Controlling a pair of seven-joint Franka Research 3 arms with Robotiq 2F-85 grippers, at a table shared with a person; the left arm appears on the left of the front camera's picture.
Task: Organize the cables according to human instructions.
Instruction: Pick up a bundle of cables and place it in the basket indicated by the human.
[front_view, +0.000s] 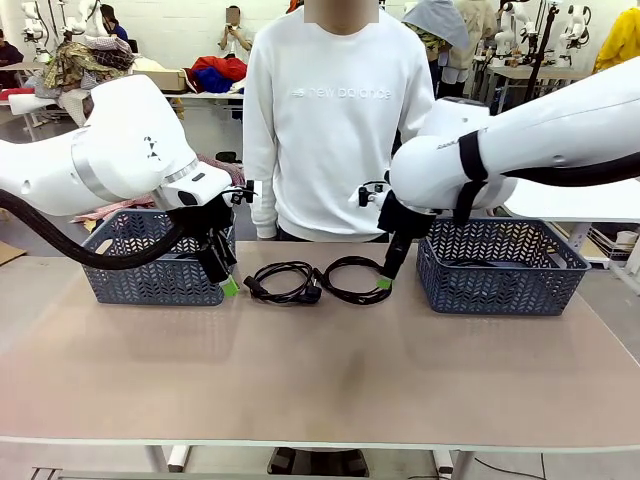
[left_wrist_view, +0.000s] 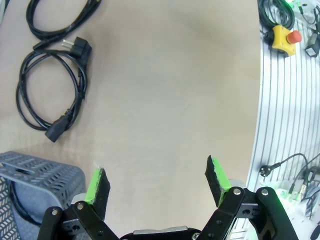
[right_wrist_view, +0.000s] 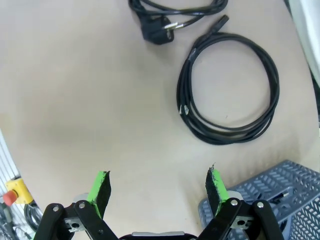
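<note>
Two coiled black cables lie side by side at the middle of the table's far part, a left cable (front_view: 310, 294) and a right cable (front_view: 345, 296). My left gripper (front_view: 228, 285) hangs open and empty just left of them, by the left basket (front_view: 150, 270). My right gripper (front_view: 385, 283) is open and empty at the right cable's right edge. The left wrist view has the near cable (left_wrist_view: 56, 132) and the farther cable (left_wrist_view: 46, 38) ahead of the open gripper (left_wrist_view: 157, 185). The right wrist view has one cable loop (right_wrist_view: 225, 136) and a plug (right_wrist_view: 155, 31) beyond the open gripper (right_wrist_view: 157, 187).
A second grey-blue basket (front_view: 500, 270) stands at the right. Each wrist view catches a basket corner (left_wrist_view: 35, 175) (right_wrist_view: 280, 180) with a dark cord inside. A person in a white sweatshirt (front_view: 340, 120) stands at the far edge. A yellow emergency-stop button (left_wrist_view: 285, 36) sits off the table.
</note>
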